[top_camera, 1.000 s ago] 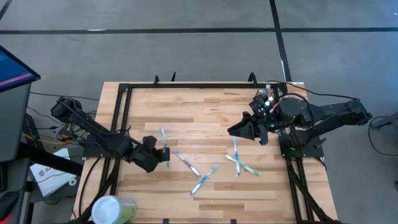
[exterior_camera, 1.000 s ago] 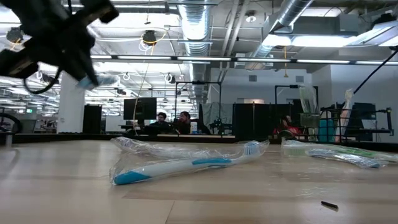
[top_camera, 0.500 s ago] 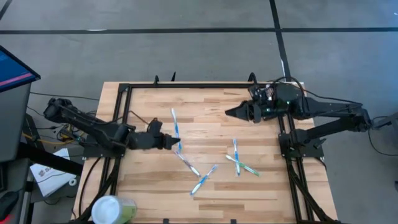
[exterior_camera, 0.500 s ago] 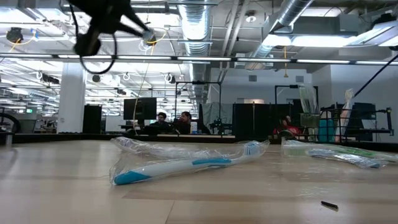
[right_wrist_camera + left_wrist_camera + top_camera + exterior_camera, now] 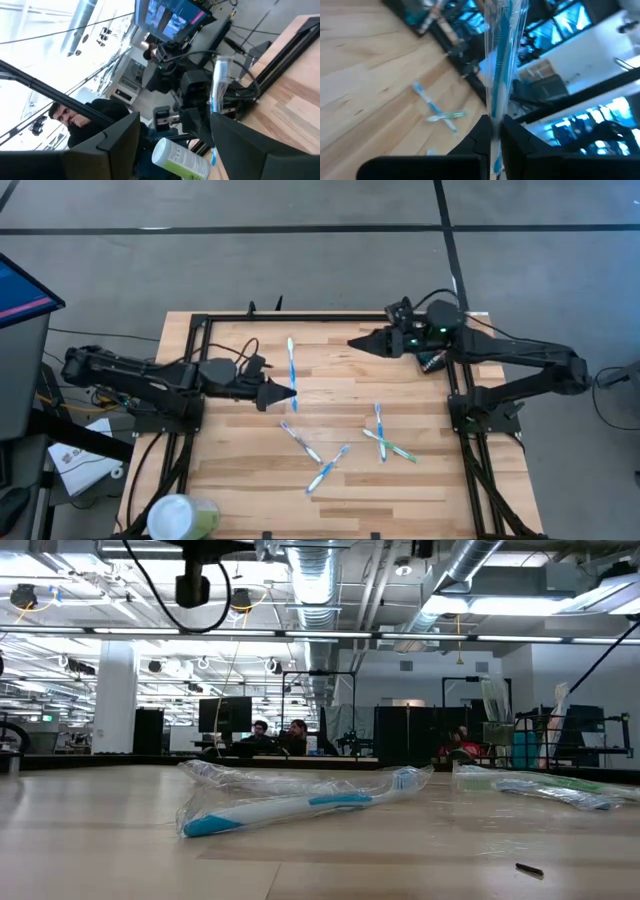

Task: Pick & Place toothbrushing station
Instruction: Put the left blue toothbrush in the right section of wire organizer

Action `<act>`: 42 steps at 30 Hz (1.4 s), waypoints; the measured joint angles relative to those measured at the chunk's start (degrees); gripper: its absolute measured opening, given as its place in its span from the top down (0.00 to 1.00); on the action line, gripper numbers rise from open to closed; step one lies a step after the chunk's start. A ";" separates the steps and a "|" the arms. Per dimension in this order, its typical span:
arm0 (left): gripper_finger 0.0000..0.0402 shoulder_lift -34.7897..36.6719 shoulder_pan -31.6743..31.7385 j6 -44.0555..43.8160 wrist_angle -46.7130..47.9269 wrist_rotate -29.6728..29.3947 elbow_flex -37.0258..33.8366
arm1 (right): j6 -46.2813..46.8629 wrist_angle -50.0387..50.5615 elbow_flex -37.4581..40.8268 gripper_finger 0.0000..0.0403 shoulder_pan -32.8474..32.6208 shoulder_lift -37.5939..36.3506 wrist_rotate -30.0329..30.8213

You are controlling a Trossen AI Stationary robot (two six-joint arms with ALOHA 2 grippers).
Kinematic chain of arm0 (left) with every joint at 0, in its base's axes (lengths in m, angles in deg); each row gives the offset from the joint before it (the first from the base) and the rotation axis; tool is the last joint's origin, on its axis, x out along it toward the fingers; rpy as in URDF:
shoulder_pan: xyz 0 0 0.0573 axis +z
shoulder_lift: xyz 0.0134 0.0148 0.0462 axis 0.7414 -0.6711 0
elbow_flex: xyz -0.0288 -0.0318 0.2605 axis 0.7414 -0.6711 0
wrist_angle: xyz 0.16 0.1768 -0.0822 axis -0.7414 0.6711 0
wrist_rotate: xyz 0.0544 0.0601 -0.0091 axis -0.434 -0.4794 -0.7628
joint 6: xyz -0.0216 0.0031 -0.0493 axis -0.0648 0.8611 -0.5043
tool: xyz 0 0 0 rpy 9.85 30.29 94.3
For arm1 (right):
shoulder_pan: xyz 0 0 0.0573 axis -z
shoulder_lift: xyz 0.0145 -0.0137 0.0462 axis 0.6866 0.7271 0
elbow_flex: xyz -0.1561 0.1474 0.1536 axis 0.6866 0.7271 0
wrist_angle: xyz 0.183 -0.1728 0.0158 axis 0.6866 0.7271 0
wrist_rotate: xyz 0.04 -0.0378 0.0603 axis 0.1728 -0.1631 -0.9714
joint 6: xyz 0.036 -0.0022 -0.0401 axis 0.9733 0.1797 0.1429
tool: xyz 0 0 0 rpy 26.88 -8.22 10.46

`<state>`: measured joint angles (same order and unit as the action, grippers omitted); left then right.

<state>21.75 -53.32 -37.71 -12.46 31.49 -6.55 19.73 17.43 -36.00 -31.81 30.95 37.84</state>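
Observation:
My left gripper (image 5: 288,392) hangs above the table's middle left, shut on a blue-and-white toothbrush in clear wrap (image 5: 291,365). My right gripper (image 5: 352,342) is raised near the far edge, to the right of that brush. It is open with nothing between its fingers (image 5: 172,122). Several more wrapped toothbrushes (image 5: 378,420) (image 5: 328,468) lie flat on the wooden table (image 5: 240,470). The toothbrushing station shows in none of these views. My left gripper pinches the wrapped toothbrush's handle (image 5: 495,122) between its two fingers, near the brush's nearer end. The fingers come about level from the table's left and lie across the brush. The brush is lifted clear, its longer part (image 5: 290,350) running toward the far edge.
A pale-green cup with a white lid (image 5: 180,518) lies at the near left corner of the table. A black frame (image 5: 300,317) runs along the table's far edge and sides. In the low view a wrapped brush (image 5: 300,805) lies close. People sit in the room beyond.
My left gripper has risen and gone toward the table's right and far edges with the toothbrush, rolling so that the brush has turned about. My right gripper has moved toward the far edge and a little left.

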 joint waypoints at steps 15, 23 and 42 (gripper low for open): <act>0.98 0.00 3.87 6.09 -9.20 10.22 0.00 | -0.61 -13.33 -2.95 0.45 1.08 15.45 -8.12; 0.98 -0.90 3.24 5.22 -9.42 12.91 0.00 | -2.78 -13.54 -9.14 0.45 -0.21 21.37 -11.11; 0.98 -1.49 3.19 5.90 -10.01 11.69 0.02 | -7.07 -2.52 -14.82 0.49 -0.44 25.69 -12.57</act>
<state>20.27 -50.13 -31.81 -22.47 43.18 -6.53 12.65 14.92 -50.82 -32.24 56.64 25.27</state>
